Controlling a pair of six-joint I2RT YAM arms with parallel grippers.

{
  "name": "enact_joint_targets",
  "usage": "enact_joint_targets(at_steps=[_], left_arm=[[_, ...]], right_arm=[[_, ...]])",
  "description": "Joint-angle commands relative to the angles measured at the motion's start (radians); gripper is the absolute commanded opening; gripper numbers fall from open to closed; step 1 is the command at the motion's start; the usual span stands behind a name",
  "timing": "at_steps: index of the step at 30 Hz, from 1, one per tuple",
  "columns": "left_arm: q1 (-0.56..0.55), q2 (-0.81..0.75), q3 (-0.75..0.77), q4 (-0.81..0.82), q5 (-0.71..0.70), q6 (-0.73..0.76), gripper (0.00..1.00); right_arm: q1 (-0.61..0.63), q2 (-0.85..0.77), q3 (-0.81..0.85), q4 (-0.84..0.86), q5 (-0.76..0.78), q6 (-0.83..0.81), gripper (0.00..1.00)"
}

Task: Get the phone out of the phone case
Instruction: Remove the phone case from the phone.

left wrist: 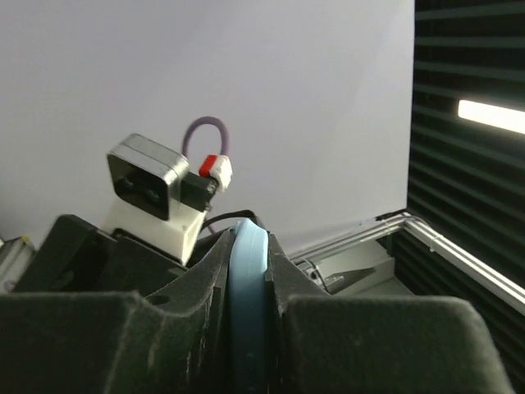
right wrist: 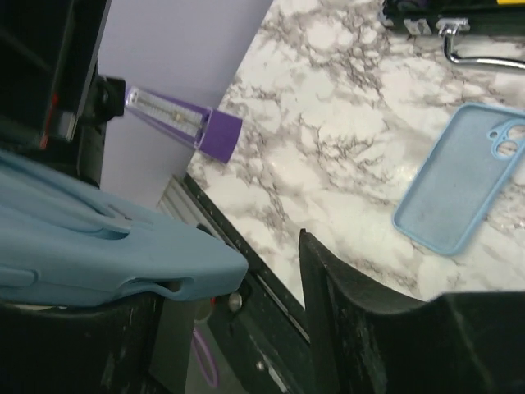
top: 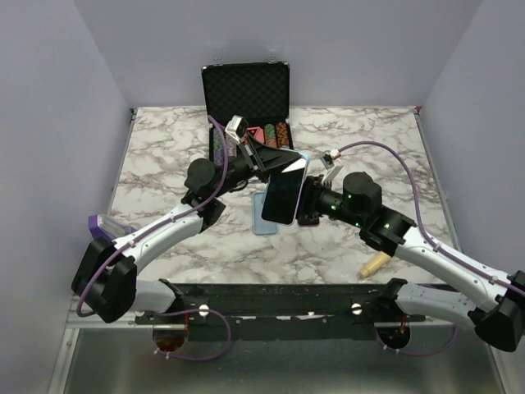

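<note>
Raised above the middle of the marble table [top: 164, 156], between 2 arms meeting tip to tip: the phone [top: 281, 197], dark screen facing the overhead camera, apparently seated in the blue phone case [left wrist: 248, 283]. Left gripper [left wrist: 246, 258] narrow, pinching the short top end of that case between both black fingers, probably to anchor the shell in mid-air. Right gripper [top: 310, 203] parted, with the case lying against 1 finger only and a clear gap to the other; nothing clamped there, likely readying to take hold of the phone's rim. No telling from any view of a corner already free.

Directly below, flat on the marble, a spare blue case [right wrist: 463, 185], empty. Just behind the grippers, an open black briefcase [top: 246, 90] with rows of chips. Little room rearward, then. Open marble to left and right for swinging either arm outward. Toward the near right edge, a small tan object [top: 373, 264], well apart from the phone.
</note>
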Motion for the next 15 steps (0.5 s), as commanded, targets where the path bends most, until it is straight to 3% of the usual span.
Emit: enact_joint_targets(at_steps=[1,6,12,15], left_arm=[[-0.052,-0.122,0.058,-0.161,0.163,0.031,0.00],[0.015,-0.192,0.089,-0.450,0.128,0.253,0.00],[0.075,-0.235,0.106,-0.625,0.067,0.392,0.00],[0.093,-0.239,0.092,-0.619,0.061,0.399,0.00]], right_arm=[[-0.012,-0.044,0.034,-0.209,0.080,-0.091,0.61],[-0.013,-0.116,0.026,-0.283,0.032,-0.086,0.77],[-0.013,-0.217,0.062,-0.329,0.011,-0.045,0.83],[-0.013,-0.242,0.082,-0.275,-0.051,0.025,0.84]])
